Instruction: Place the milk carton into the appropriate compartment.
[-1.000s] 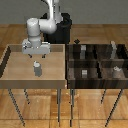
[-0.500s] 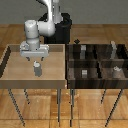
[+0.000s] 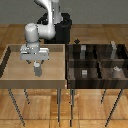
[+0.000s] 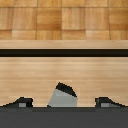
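Note:
The milk carton (image 3: 37, 70), small, grey and with a whitish peaked top, stands upright on the floor of the light tan bin (image 3: 12, 77) at the exterior view's left. My gripper (image 3: 36, 63) is right above it and open. In the wrist view the carton (image 4: 62, 96) sits between my two fingertips (image 4: 20, 103), with a gap on each side. The dark divided bin (image 3: 98, 61) with its four striped wooden cells stands at the exterior view's right, apart from the gripper.
In the dark bin, the near-left cell holds a small grey cube (image 3: 84, 73) and the near-right cell a pale round can (image 3: 116, 70). Each far cell holds a greyish object. The tan bin's walls surround the carton. The robot base (image 3: 62, 27) stands behind the bins.
My gripper has come down toward the milk carton and now straddles its top. The carton has not moved.

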You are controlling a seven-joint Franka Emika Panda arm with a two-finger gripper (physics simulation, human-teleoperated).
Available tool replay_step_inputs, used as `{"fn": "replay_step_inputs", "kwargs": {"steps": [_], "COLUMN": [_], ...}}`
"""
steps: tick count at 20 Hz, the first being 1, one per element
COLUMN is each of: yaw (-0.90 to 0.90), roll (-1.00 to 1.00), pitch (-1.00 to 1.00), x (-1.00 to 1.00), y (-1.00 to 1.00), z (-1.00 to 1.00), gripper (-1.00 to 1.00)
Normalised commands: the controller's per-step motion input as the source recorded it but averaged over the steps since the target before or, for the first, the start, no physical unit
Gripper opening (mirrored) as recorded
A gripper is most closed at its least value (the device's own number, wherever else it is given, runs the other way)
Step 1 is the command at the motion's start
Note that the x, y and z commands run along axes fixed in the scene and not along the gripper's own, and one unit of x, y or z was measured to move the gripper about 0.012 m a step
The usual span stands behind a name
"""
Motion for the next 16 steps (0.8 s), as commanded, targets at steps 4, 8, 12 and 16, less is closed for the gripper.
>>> {"fn": "replay_step_inputs", "kwargs": {"steps": [4, 8, 12, 16], "yaw": [0.00, 0.00, 0.00, 0.00], "roll": [0.00, 0.00, 0.00, 0.00], "pitch": [0.00, 0.00, 0.00, 0.00], "x": [-0.50, 0.00, 0.00, 0.00], "y": [0.00, 0.00, 0.00, 0.00], "z": [0.00, -1.00, 0.00, 0.00], "gripper": [1.00, 1.00, -1.00, -1.00]}}
